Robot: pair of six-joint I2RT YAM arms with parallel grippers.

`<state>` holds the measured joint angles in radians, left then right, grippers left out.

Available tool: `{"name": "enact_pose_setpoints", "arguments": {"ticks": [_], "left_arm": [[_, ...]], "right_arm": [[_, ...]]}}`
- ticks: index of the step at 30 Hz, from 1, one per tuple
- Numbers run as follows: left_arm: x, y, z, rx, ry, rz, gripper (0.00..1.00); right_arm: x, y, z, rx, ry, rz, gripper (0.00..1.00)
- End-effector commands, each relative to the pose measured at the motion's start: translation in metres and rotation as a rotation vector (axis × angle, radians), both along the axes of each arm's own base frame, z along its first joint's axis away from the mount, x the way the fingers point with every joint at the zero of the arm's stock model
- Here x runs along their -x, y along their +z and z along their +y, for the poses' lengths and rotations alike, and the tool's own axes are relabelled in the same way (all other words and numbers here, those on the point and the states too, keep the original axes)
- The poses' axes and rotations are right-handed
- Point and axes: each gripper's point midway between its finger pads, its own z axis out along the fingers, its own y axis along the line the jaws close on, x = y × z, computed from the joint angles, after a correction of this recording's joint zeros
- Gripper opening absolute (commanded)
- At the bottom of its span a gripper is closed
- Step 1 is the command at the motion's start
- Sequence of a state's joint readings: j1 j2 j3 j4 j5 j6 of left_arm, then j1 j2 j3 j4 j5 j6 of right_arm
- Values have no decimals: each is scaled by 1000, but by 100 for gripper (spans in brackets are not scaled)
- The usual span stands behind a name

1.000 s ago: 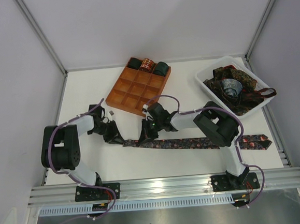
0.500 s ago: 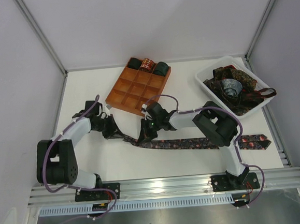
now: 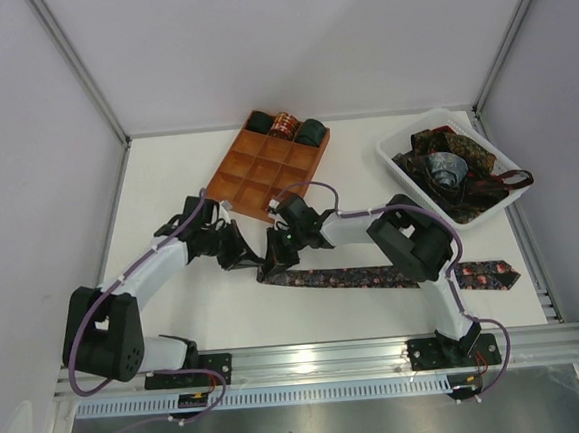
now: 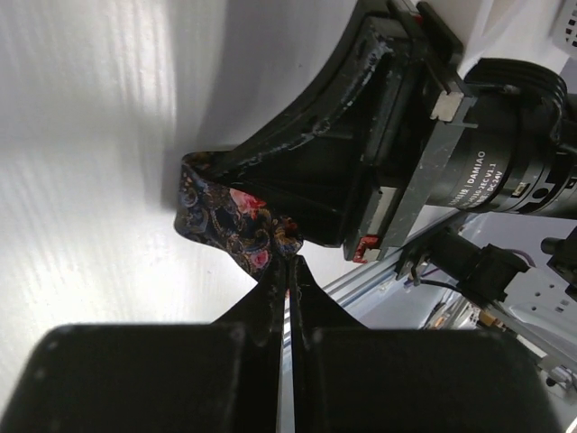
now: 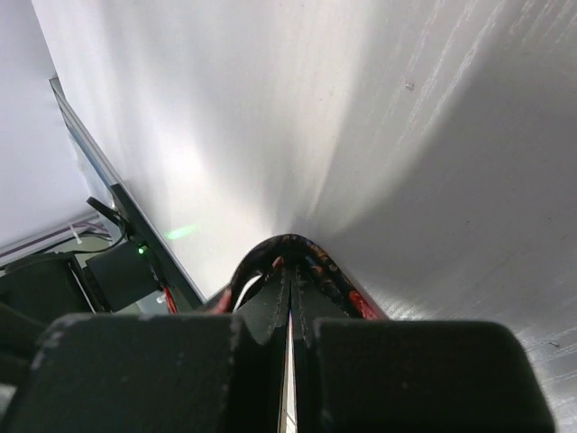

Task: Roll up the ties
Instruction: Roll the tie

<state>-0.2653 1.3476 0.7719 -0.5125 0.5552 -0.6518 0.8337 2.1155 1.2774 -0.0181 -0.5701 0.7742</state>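
Note:
One dark floral tie [image 3: 375, 277] lies flat across the table, its wide tip at the right. Its left end is lifted and bunched between my two grippers. My left gripper [image 3: 244, 255] is shut, and in the left wrist view its tips [image 4: 290, 263] pinch a fold of the tie [image 4: 225, 216]. Just to its right, my right gripper [image 3: 276, 261] is shut too. In the right wrist view the tie [image 5: 288, 242] arches over the closed tips of the right gripper [image 5: 290, 271]. Three rolled ties [image 3: 310, 132] fill the tray's back row.
The orange-brown gridded tray [image 3: 257, 184] stands just behind the grippers. A white bin [image 3: 415, 189] heaped with loose ties sits at the back right. The right arm's wrist housing [image 4: 469, 153] is close in front of the left wrist camera.
My left arm has swung right until its gripper meets the right one, and its jaws have closed on the tie's end. The tie's left end has bunched up and shifted slightly right.

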Motion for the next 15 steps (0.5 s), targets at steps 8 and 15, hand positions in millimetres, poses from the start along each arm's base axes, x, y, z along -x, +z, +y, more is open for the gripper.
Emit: {"name": "enact_pose_setpoints", "arguments": {"ticks": [8, 15], "left_arm": [[-5, 14, -18, 8, 99, -19, 0], [0, 6, -22, -17, 77, -4, 0]], "right_arm": [[-2, 11, -16, 16, -63, 106, 0], [-4, 15, -39, 52, -79, 95, 0]]}}
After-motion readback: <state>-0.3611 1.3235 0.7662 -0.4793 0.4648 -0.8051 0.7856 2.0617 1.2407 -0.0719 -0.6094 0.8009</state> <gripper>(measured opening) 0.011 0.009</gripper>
